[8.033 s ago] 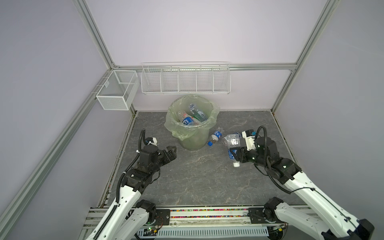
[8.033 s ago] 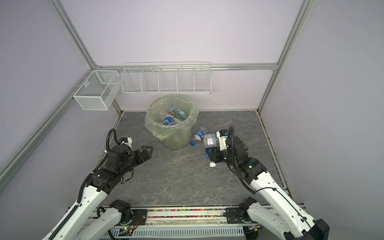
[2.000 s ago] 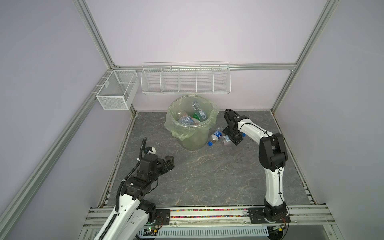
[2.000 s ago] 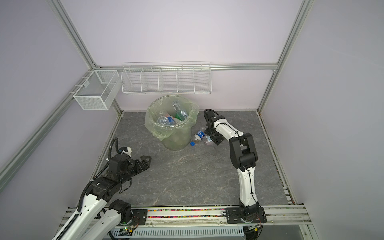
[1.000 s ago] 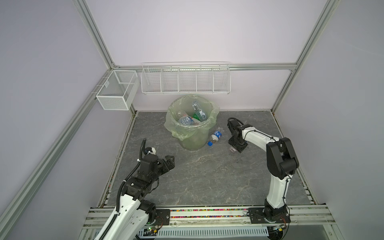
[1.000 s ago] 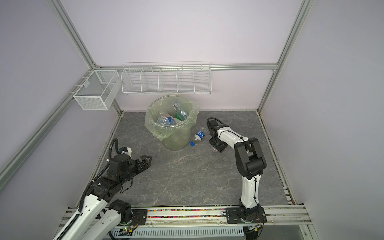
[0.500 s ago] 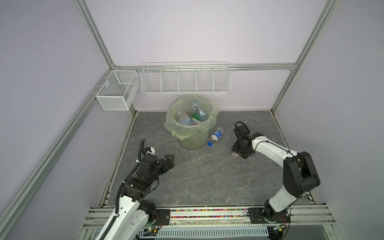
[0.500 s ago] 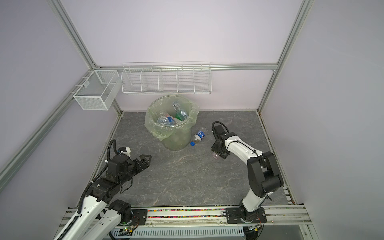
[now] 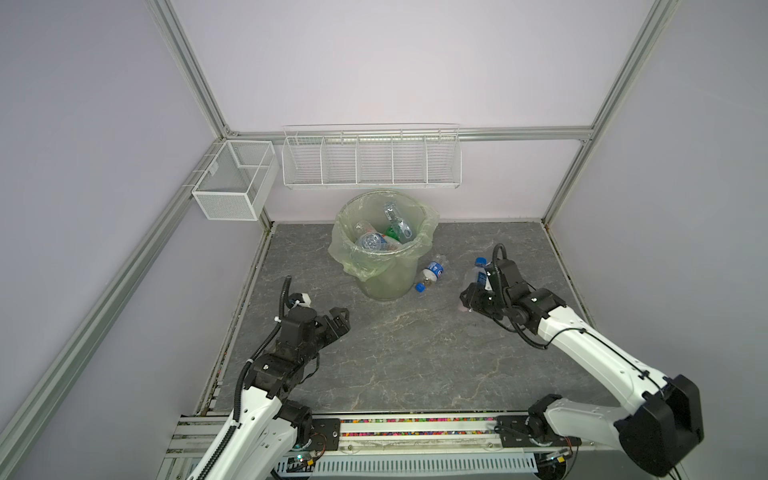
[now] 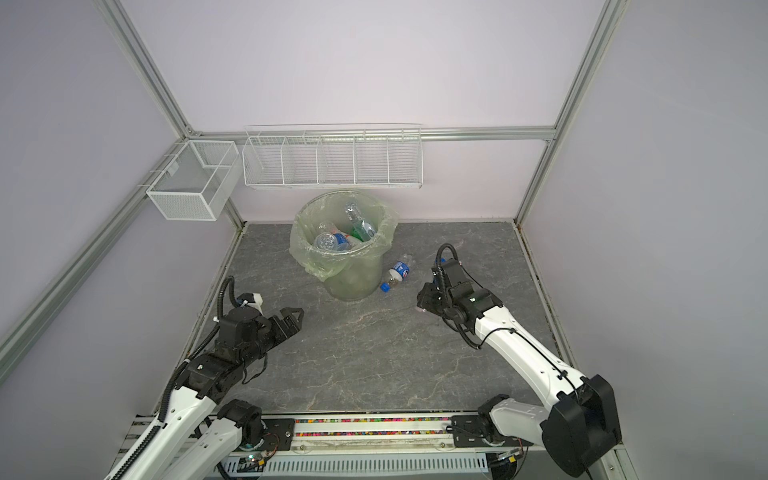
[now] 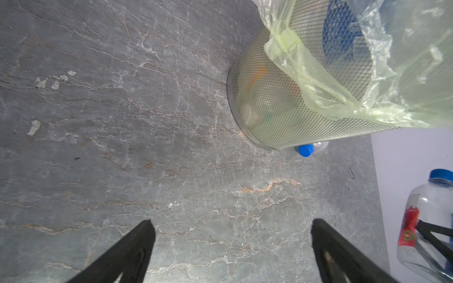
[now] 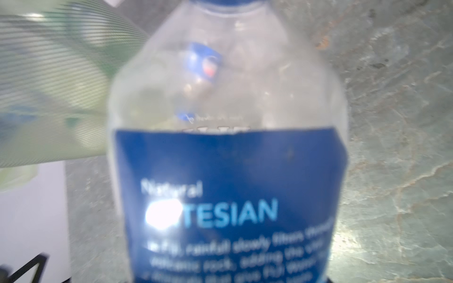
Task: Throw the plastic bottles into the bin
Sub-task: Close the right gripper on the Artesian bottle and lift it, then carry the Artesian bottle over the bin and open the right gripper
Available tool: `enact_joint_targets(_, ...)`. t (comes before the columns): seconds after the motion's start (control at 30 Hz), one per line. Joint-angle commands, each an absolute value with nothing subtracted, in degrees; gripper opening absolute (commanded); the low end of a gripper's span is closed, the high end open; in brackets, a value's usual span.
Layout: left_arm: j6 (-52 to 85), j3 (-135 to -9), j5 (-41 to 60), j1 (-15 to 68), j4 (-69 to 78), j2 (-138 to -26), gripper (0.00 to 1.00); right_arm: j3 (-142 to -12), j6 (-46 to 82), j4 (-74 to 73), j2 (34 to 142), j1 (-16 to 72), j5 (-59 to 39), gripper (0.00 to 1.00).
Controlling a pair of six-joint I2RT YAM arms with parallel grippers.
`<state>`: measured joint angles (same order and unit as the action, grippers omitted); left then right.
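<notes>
Now, left to right.

- Left fingers (image 11: 132, 250): spread wide with nothing between them, well above bare surface (image 9: 395, 365).
- Bin (image 9: 388, 284): ahead of the left fingers and off to their right. It has a mesh wall under a thin green bag folded over the rim. Several binned bottles (image 9: 374, 241) lie inside.
- Loose bottle (image 9: 432, 272): on its side on the surface just beside the bin's foot, blue cap toward the robot. It lies between the two pairs of fingers, nearer the right pair.
- Right fingers (image 9: 468, 296): pinching the held bottle (image 9: 475, 275) low on its body, across the blue label, with the cap pointing away from the wrist. I cannot tell for certain whether its base is clear of the surface.

Handling, as a judgement:
- Both bottles look empty, so they should be very light.
- The walls look thin and will dent under a hard squeeze.
- The plastic is smooth and round, so a bottle may twist or slide in a loose pinch.
- The labelled mid-body seems the best hold. The neck is narrow and the shoulder tapers.
- The loose bottle will likely roll if nudged. It is best straddled from above, square to its length. There is little room for a finger on the side nearest the bin.
- The bag rim looks flimsy and could snag a low carry.
</notes>
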<state>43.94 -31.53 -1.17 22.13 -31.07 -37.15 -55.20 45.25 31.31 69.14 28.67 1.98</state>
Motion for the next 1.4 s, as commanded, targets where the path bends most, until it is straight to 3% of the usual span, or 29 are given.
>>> enact_joint_targets(0.0, 44.5, -31.5, -1.7, 21.9, -29.8, -38.1, 0.99, -57.1, 42.5, 32.4, 69.2, 29.1, -1.6, 0.54)
enact_joint_targets(0.4, 45.2, -31.6, -3.9, 21.9, -28.2, -38.7, 0.99, -62.2, 43.7, 28.9, 68.2, 29.9, -4.7, 0.54)
enact_joint_targets(0.87, 42.4, -32.5, -6.8, 21.9, -29.4, -41.7, 0.99, -53.6, 43.9, 21.1, 61.3, 30.9, -4.7, 0.55)
enact_joint_targets(1.07, 42.1, -33.2, -6.7, 21.9, -29.5, -42.7, 0.99, -72.3, 42.9, 24.6, 72.9, 33.7, -5.3, 0.54)
enact_joint_targets(1.23, 43.0, -32.8, -5.6, 21.9, -30.6, -42.0, 0.99, -96.1, 43.8, 28.9, 90.4, 34.2, -6.8, 0.53)
enact_joint_targets(1.37, 43.8, -32.5, -4.9, 21.9, -31.5, -40.1, 1.0, -115.4, 45.4, 33.9, 104.5, 34.5, -7.4, 0.61)
